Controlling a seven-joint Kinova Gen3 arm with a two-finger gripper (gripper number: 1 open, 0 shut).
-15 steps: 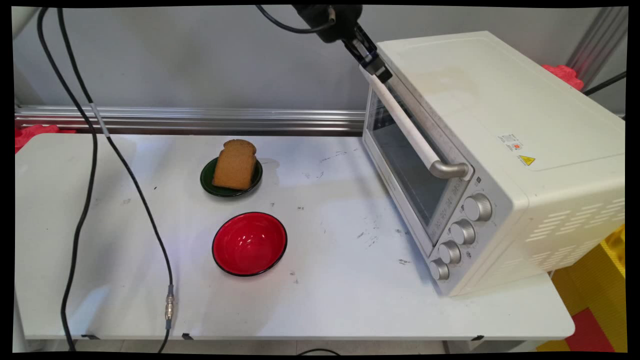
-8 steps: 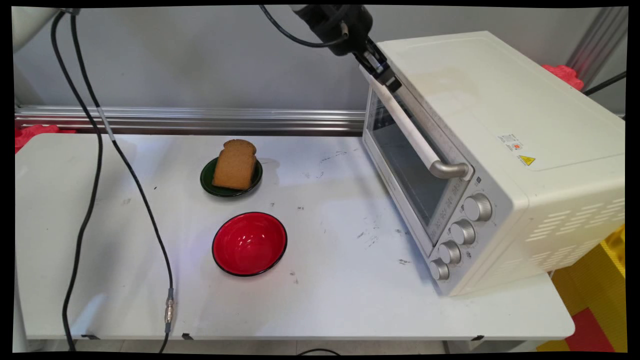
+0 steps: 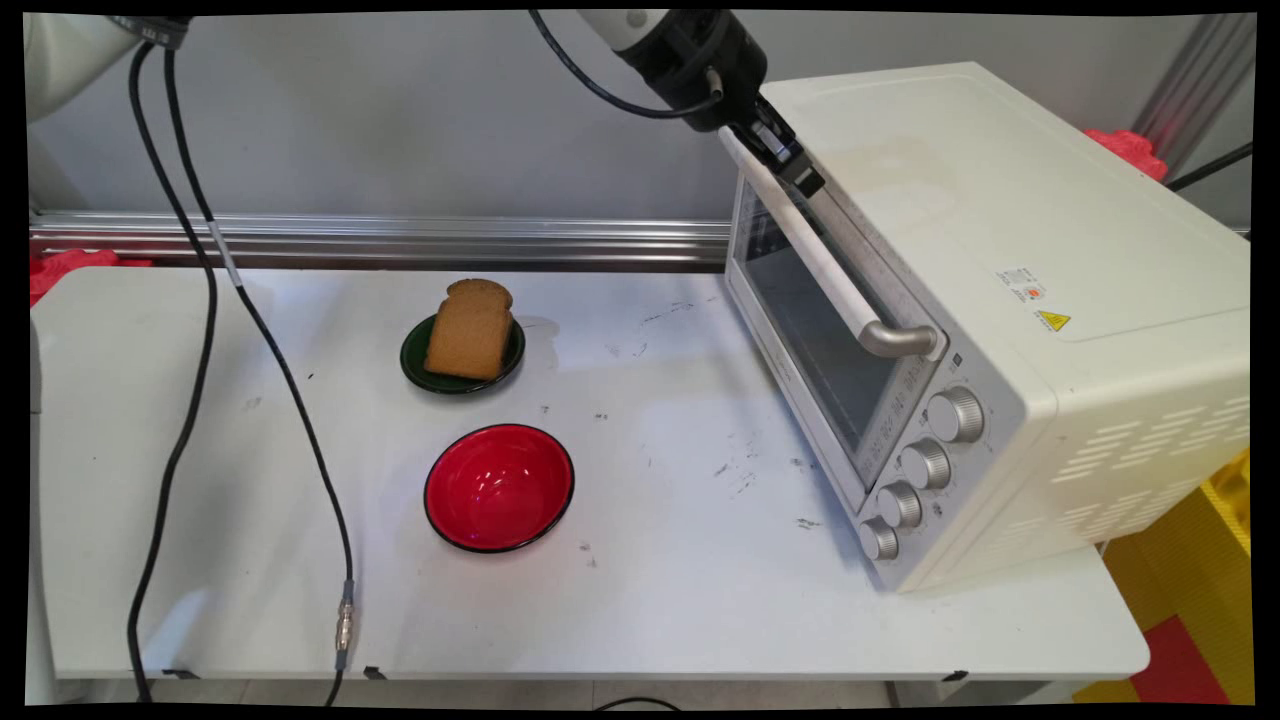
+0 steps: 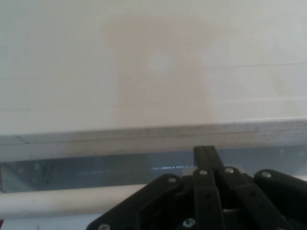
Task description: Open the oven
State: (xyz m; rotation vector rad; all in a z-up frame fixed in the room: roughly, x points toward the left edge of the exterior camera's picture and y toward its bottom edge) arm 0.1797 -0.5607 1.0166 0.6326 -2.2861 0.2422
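A: Far left first. Black cables (image 3: 190, 300) hang from the arm and trail down past the near edge of the white table (image 3: 200, 600). They are slack and only follow the arm.

B: Middle of the table?

A: A slice of brown bread (image 3: 470, 328) leans on a small dark green plate (image 3: 415, 360), towards the far side. Just nearer sits a red bowl (image 3: 499, 487) with a black rim and nothing in it. The two stand apart, not touching.

B: And on the right?

A: A cream toaster oven (image 3: 1000, 300) is turned so its glass door (image 3: 815, 340) faces left and near. The door appears shut. A white bar handle (image 3: 815, 255) crosses the door's top, and four silver knobs (image 3: 925, 462) run down the near end.

B: The gripper?

A: The gripper (image 3: 795, 168) is up at the far end of that handle, at the door's top edge. The hand view looks across the oven's stained top with the bar low at left. Fingers seem drawn close together, but I cannot tell whether they grip the bar.
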